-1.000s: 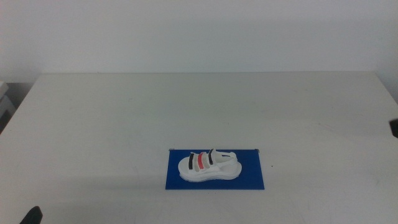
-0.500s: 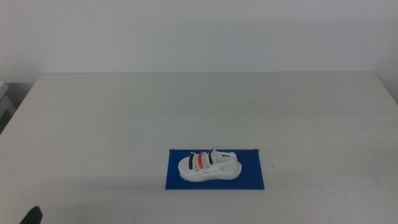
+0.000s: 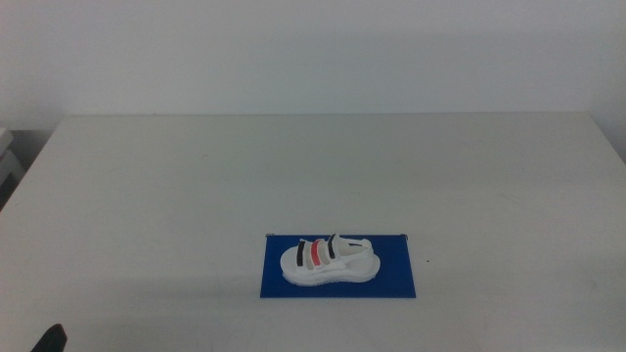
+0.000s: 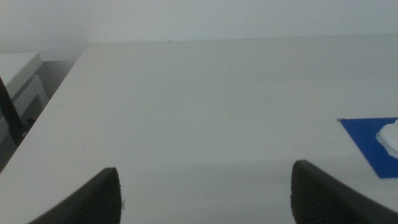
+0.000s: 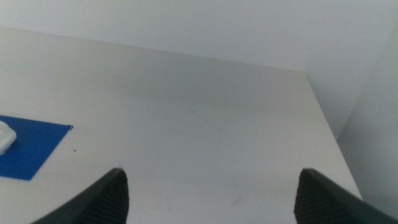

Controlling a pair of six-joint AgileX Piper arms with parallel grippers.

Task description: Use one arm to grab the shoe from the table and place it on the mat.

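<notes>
The shoe [image 3: 329, 262] lies on its sole on the mat [image 3: 338, 266], low and just right of centre in the middle view, its black, red and black straps facing up. The mat sits flat on the worktop [image 3: 293, 166]. The left end effector [image 4: 205, 190] hangs above bare worktop with its jaws spread wide and nothing between them; only a dark tip of it [image 3: 49, 339] shows at the lower left corner of the middle view. The right end effector [image 5: 211, 193] is likewise spread wide and empty, over the worktop, and is out of the middle view.
</notes>
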